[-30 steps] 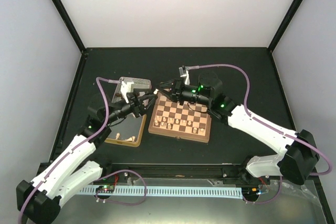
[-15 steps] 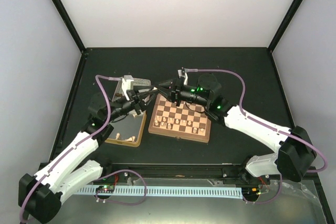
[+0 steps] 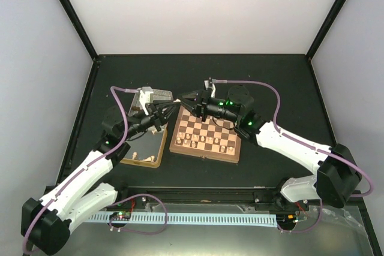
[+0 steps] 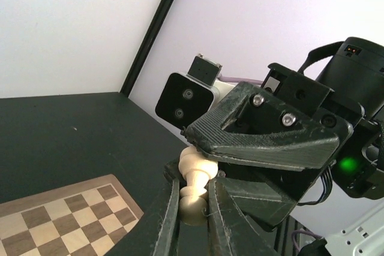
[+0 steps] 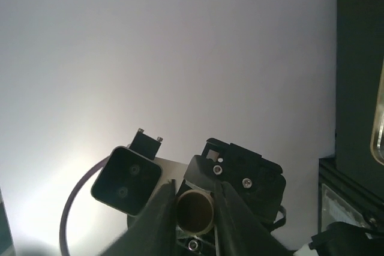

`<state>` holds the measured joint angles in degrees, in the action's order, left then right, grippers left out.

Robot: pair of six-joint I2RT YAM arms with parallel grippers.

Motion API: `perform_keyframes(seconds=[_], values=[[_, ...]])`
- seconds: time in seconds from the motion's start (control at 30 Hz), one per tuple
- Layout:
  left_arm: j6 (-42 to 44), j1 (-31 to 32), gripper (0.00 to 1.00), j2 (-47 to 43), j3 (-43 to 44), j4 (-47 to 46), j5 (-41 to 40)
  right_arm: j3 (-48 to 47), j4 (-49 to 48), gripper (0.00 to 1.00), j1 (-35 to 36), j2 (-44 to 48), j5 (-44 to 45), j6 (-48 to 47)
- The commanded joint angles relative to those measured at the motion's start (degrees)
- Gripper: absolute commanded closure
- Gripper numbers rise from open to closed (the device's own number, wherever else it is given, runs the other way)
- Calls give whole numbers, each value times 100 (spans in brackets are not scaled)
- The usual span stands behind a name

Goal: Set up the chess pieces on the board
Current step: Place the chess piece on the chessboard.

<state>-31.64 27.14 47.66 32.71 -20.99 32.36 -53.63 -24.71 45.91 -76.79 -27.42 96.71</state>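
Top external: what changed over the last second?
Both grippers only shifted slightly, tip to tip at the far-left corner of the board. Left is shut on a cream piece; whether the right grips it is unclear. The pieces on the board stayed put.

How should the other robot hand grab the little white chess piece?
Probably by its wide base, coming in from the base end. The left gripper pinches the cream piece around its top, so the base end pokes out towards the right gripper.
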Motion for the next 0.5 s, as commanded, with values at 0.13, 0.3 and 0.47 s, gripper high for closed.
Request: perform_keyframes(seconds=[0.13,0.3,0.47], values=[[672,37,98,-14,736,2269,-520,209,1151,44,-223,444,387,-1334],[990,82,98,673,1419,4222,-654,662,2286,32,-582,1283,1260,-2356],[1193,465,98,1939,2608,5802,-1211,833,3840,31,-638,1981,2464,-3331]])
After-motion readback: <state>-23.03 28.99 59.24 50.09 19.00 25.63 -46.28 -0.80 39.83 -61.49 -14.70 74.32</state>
